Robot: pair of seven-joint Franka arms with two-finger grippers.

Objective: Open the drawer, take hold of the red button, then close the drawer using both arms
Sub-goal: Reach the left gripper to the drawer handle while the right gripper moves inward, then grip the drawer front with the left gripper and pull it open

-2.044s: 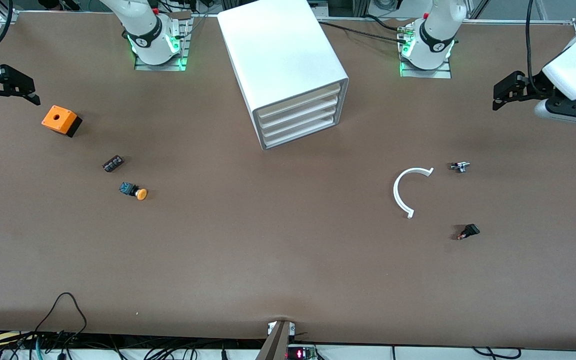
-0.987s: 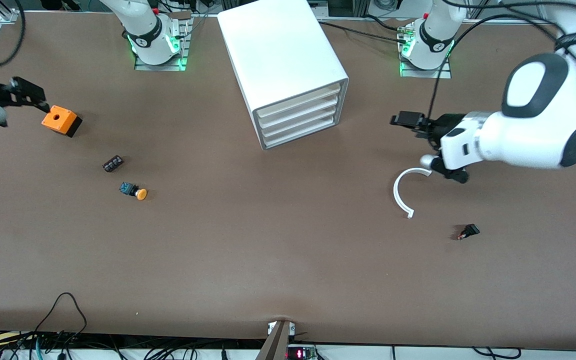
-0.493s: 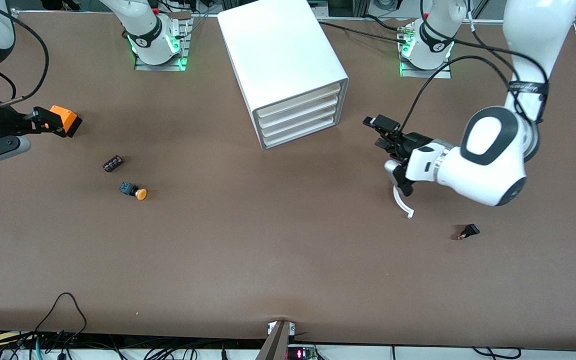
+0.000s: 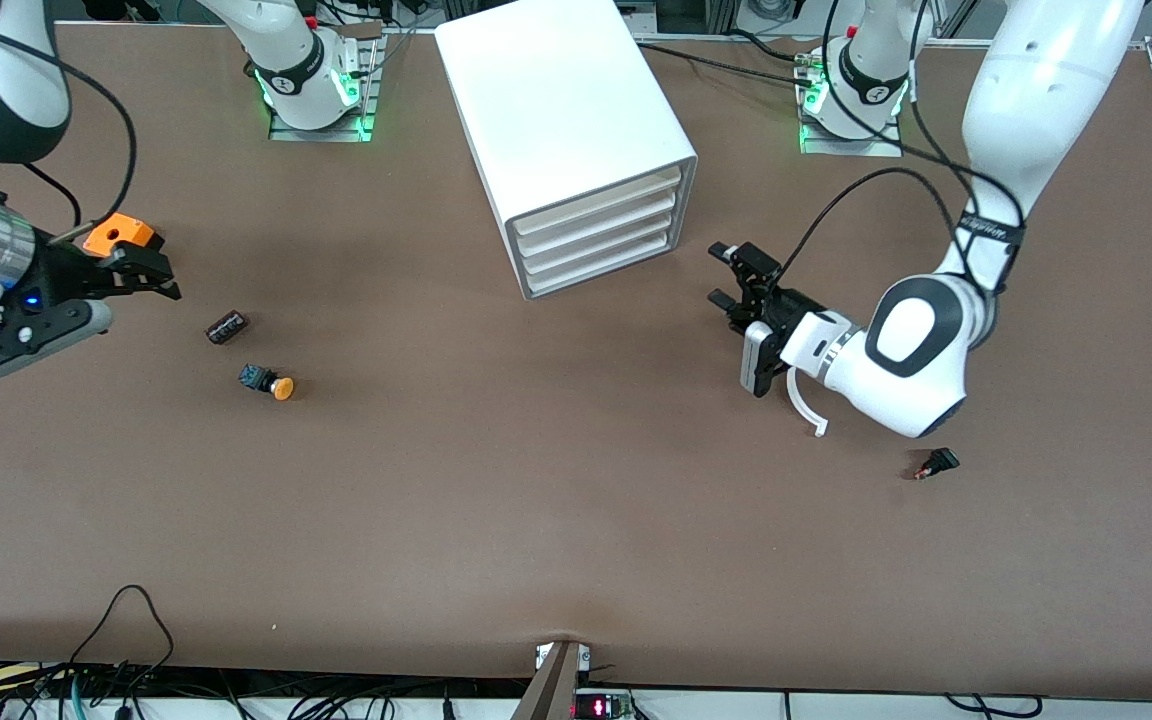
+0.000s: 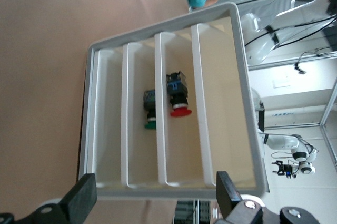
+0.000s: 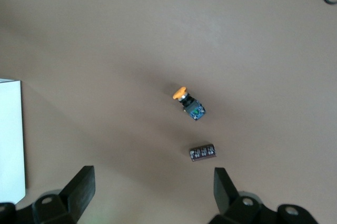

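Observation:
The white cabinet point(image 4: 566, 110) stands at the table's far middle with its four compartments open at the front. Its uppermost compartment point(image 4: 601, 203) also shows in the left wrist view point(image 5: 218, 103). The red-capped button point(image 5: 178, 96) lies inside one of the upper compartments; I cannot tell which. It is hidden in the front view. My left gripper point(image 4: 721, 275) is open and empty, in front of the cabinet and pointing at its open front point(image 5: 156, 195). My right gripper point(image 4: 164, 278) is open and empty over the table next to the orange box point(image 6: 152, 187).
An orange box point(image 4: 114, 233), a black component point(image 4: 225, 327) and an orange-capped button point(image 4: 269, 383) lie toward the right arm's end. A white C-shaped ring point(image 4: 804, 405) and a small black part point(image 4: 936, 463) lie under and near the left arm. A green-capped button point(image 5: 150, 110) sits in a lower compartment.
The left arm swung in from the table's end and its gripper now faces the cabinet front. The right gripper moved in past the orange box toward the table's middle.

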